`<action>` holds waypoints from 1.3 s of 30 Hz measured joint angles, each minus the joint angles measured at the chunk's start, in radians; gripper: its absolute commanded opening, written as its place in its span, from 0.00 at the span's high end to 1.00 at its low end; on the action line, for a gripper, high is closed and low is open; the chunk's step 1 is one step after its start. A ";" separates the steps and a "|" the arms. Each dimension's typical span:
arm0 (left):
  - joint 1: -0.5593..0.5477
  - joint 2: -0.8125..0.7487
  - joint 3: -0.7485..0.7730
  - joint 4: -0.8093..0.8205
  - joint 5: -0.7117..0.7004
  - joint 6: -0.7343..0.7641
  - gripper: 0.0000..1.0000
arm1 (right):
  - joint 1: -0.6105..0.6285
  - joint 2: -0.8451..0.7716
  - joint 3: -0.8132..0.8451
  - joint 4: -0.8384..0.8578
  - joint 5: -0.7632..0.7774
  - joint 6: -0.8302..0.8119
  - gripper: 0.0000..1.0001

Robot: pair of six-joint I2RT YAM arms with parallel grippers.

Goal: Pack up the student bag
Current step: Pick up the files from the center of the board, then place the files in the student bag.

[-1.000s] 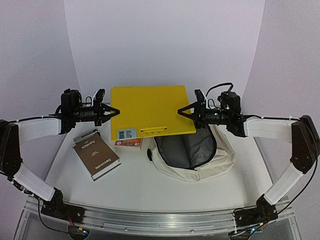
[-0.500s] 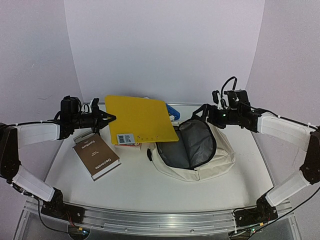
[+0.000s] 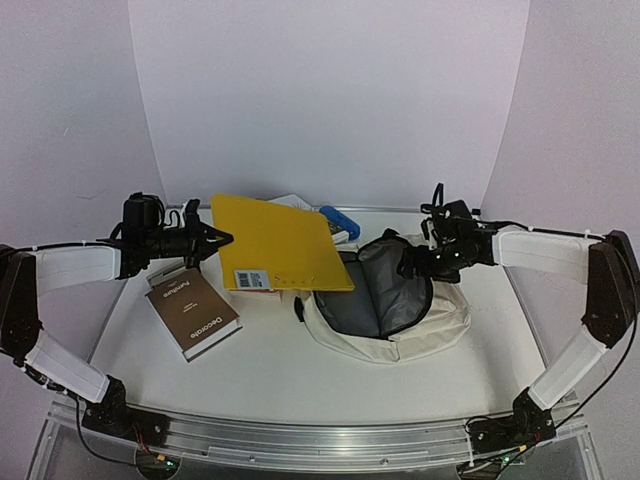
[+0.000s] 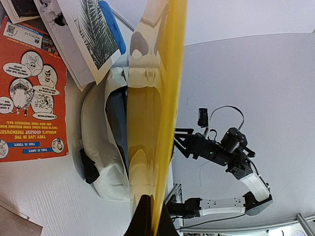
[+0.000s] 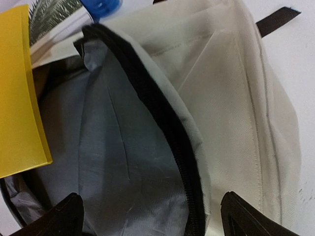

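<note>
The table (image 3: 260, 370) carries the bag (image 3: 440, 320) right of centre, lying flat, its mouth unzipped and gaping toward the folder (image 3: 275, 240). The folder is tilted, one corner over the opening, apparently for sliding in. A book (image 3: 192, 313) lies to the left, unpacked. The left hand (image 3: 215, 238) is clamped on the folder's left edge. The right hand (image 3: 412, 262) hovers over the zip rim with fingers wide apart, probably to hold it open.

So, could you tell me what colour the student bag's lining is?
The lining is grey, clearest in the right wrist view.

White table (image 3: 300, 385) — unzipped student bag (image 3: 440, 325), brown book (image 3: 193, 312), orange book (image 4: 29, 98)
</note>
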 measured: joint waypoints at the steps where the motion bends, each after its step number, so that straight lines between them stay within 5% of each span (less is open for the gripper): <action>1: 0.000 0.000 0.000 0.000 0.000 -0.001 1.00 | 0.004 0.022 0.001 0.000 -0.003 0.000 0.05; 6: -0.003 0.002 0.000 0.000 -0.002 -0.013 1.00 | 0.034 0.078 0.017 -0.002 0.037 0.002 0.03; 17: -0.008 0.045 0.000 -0.010 -0.002 -0.016 1.00 | 0.333 0.120 0.207 -0.080 0.534 -0.001 0.06; 21: -0.008 0.048 0.000 -0.025 -0.003 -0.016 1.00 | 0.376 0.184 0.256 -0.114 0.618 0.008 0.23; 27: -0.008 0.048 0.000 -0.031 -0.003 -0.013 1.00 | 0.378 0.258 0.271 -0.164 0.652 0.041 0.72; 30: -0.008 0.048 0.000 -0.038 -0.004 -0.013 1.00 | 0.376 0.259 0.288 -0.181 0.648 0.056 0.88; 34: -0.011 0.047 0.000 -0.056 -0.011 -0.016 1.00 | 0.376 0.238 0.329 -0.188 0.624 0.063 0.99; 39: -0.047 0.045 0.000 -0.059 -0.041 -0.033 1.00 | 0.377 0.147 0.366 -0.203 0.589 0.086 1.00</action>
